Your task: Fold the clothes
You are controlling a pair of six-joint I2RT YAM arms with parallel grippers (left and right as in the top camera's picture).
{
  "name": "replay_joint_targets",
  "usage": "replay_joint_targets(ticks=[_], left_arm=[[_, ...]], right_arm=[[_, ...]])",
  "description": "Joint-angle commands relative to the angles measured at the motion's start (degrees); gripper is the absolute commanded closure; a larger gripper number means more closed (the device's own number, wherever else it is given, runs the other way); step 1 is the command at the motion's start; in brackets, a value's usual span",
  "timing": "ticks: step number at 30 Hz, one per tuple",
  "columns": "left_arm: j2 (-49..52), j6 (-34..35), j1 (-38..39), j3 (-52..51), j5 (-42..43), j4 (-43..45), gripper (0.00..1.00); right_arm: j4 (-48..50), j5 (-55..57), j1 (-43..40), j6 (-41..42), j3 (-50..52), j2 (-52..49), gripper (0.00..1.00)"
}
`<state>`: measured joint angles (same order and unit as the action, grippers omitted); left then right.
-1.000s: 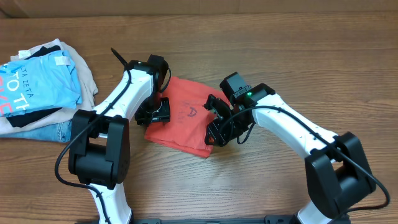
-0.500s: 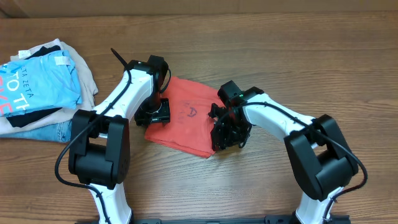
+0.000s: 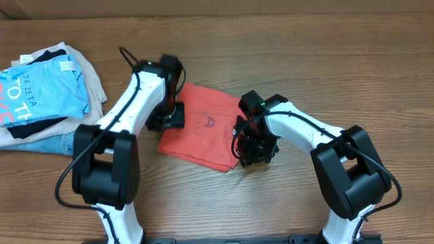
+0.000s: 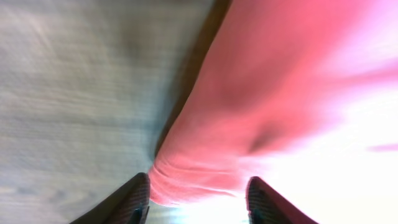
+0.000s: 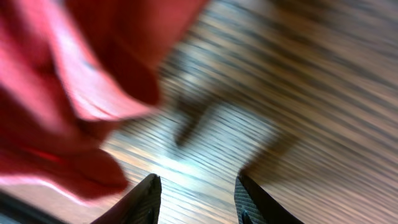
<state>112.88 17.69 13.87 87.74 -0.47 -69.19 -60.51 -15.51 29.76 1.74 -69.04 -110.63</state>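
The coral-red T-shirt (image 3: pixel 202 132) lies folded into a small rectangle at the table's middle, a dark mark on its top. My left gripper (image 3: pixel 169 116) sits at its left edge; in the left wrist view its open fingers (image 4: pixel 199 202) straddle the shirt's folded edge (image 4: pixel 261 106). My right gripper (image 3: pixel 252 150) is at the shirt's right edge, low over the wood. In the right wrist view its fingers (image 5: pixel 196 202) are open and empty, with the red cloth (image 5: pixel 74 93) to their left.
A pile of folded garments (image 3: pixel 44 91) lies at the far left, a light blue printed tee (image 3: pixel 41 91) on top of beige, black and denim pieces. Bare wooden table (image 3: pixel 305 61) surrounds the shirt.
My right gripper has moved right, off the shirt's right edge and lowered beside it. My left gripper has shifted slightly up along the left edge. The shirt looks a little flatter.
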Motion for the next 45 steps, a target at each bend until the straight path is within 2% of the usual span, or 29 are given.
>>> replay_joint_targets(ticks=[1, 5, 9, 20, 28, 32, 35, 40, 43, 45], left_arm=[[-5.4, -5.3, 0.0, 6.7, 0.3, 1.8, 0.26], [-5.3, -10.9, -0.1, 8.7, 1.0, 8.3, 0.17], [-3.8, -16.7, -0.5, 8.7, 7.0, 14.8, 0.14], [6.9, -16.7, -5.8, 8.7, 20.5, 23.1, 0.14], [13.8, -19.5, -6.5, 8.7, 30.3, 23.0, 0.14], [16.9, -19.5, -6.2, 8.7, 30.8, 21.0, 0.15], [19.4, -19.5, -6.1, 8.6, 30.8, 20.1, 0.25], [20.4, -22.5, -6.1, 8.9, 31.7, 20.0, 0.71], [19.8, -23.3, -6.2, 10.1, 31.6, 19.5, 0.83], [19.0, -23.8, -6.3, 11.3, 31.4, 18.7, 0.88]], right_arm=[[-0.6, 5.5, -0.2, 0.5, -2.8, 5.5, 0.57], [-0.9, 5.7, -1.5, 1.2, -3.9, 9.5, 0.53], [-1.4, 5.6, -3.7, 1.4, -3.9, 12.2, 0.53], [-4.5, 5.6, -5.6, 1.6, -3.9, 14.0, 0.53], [-4.5, 5.6, -5.6, 2.0, -3.9, 14.2, 0.53], [-4.5, 5.7, -5.6, 2.6, -3.9, 14.2, 0.53], [-4.5, 5.6, -5.6, 2.8, -3.9, 14.2, 0.53], [-4.5, 5.7, -5.6, 2.8, -3.9, 14.2, 0.53], [-4.5, 5.7, -5.8, 2.8, -3.9, 14.2, 0.53], [-4.5, 5.7, -6.1, 2.8, -3.9, 14.2, 0.53]])
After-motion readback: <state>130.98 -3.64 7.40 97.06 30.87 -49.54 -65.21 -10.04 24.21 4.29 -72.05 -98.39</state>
